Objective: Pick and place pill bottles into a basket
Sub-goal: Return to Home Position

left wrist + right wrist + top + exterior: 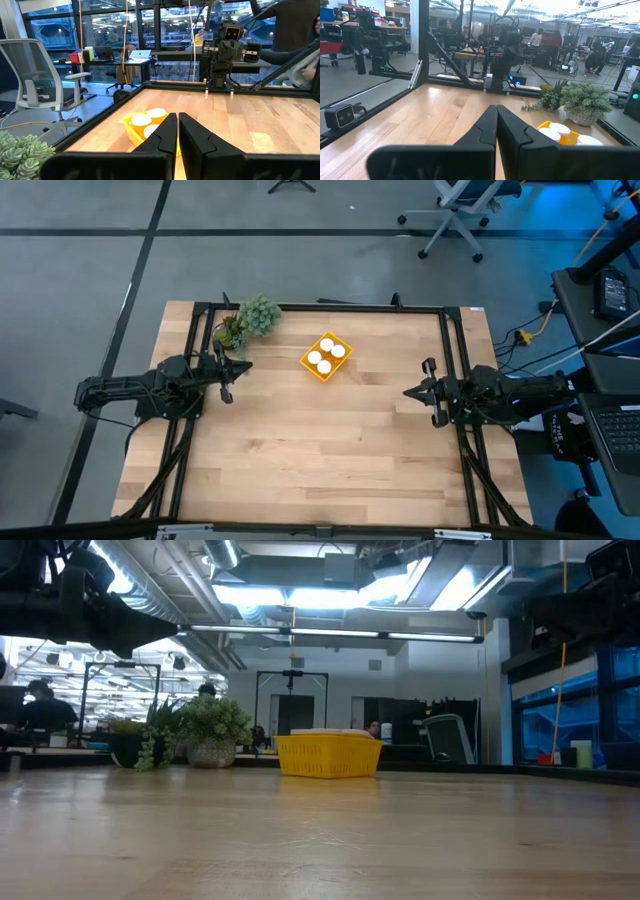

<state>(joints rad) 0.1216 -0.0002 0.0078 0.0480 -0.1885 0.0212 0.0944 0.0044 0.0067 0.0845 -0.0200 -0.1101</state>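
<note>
The basket sits on the tabletop in the upper middle of the high view, turned cornerwise, to the right of the plant. The bottles stand inside it, white caps up. Four caps seem to show, though they are packed too closely to count with certainty. The left end effector hangs at the left side of the tabletop, just below the plant in the frame, its fingers pressed together and holding nothing. The right end effector hangs at the right side, slightly lower in the frame, fingers likewise pressed together and empty. Both point inward, clear of the basket.
</note>
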